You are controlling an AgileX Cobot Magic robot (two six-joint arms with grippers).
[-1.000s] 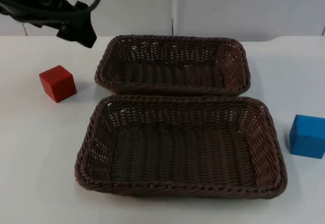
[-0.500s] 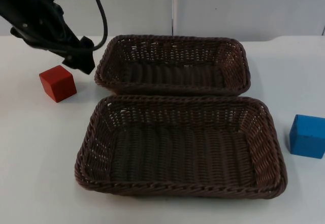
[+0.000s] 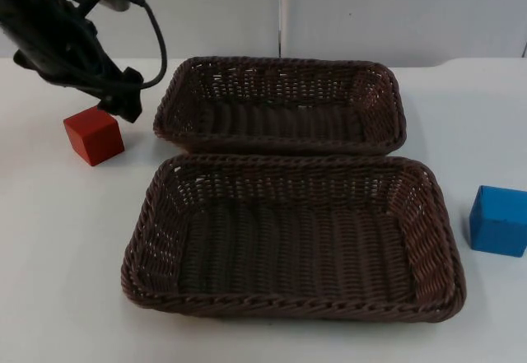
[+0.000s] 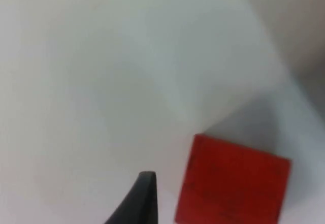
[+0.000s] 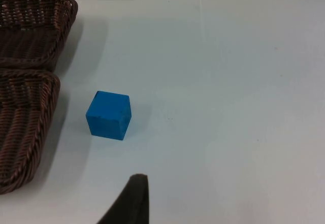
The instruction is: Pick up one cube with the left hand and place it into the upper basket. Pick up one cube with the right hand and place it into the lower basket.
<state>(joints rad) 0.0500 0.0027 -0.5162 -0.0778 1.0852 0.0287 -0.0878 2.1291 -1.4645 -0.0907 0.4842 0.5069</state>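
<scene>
I have the left gripper (image 3: 123, 106) at the upper left of the top view, poised just above and behind the red cube (image 3: 94, 135), which sits on the white table (image 3: 66, 239) at the left of the frame, just beside the upper basket's left end. The relation that matters for the grasp: the cube lies slightly down-frame and to the left of my fingertips, so in my judgement the gripper needs a small shift toward the frame's left edge before it can straddle the block. In the left wrist view the red cube (image 4: 232, 186) sits just beside one black fingertip (image 4: 144, 198), not yet between the fingers; I cannot tell from these pictures whether the left fingers are spread or closed. The cube is rotated so its edges run diagonal to the table, which suggests to me a wrist turn may be needed to meet flat faces. The upper basket (image 3: 280, 68), at the centre top of the frame, and the lower basket (image 3: 288, 305), below it and touching it along their shared rim, both hold nothing. The blue cube (image 3: 498, 220) rests at the right edge of the frame, just beside the lower basket's right end. The right arm waits; its wrist view shows the blue cube (image 5: 108, 115) ahead of one fingertip (image 5: 133, 201), and I cannot tell that gripper's finger state either.
</scene>
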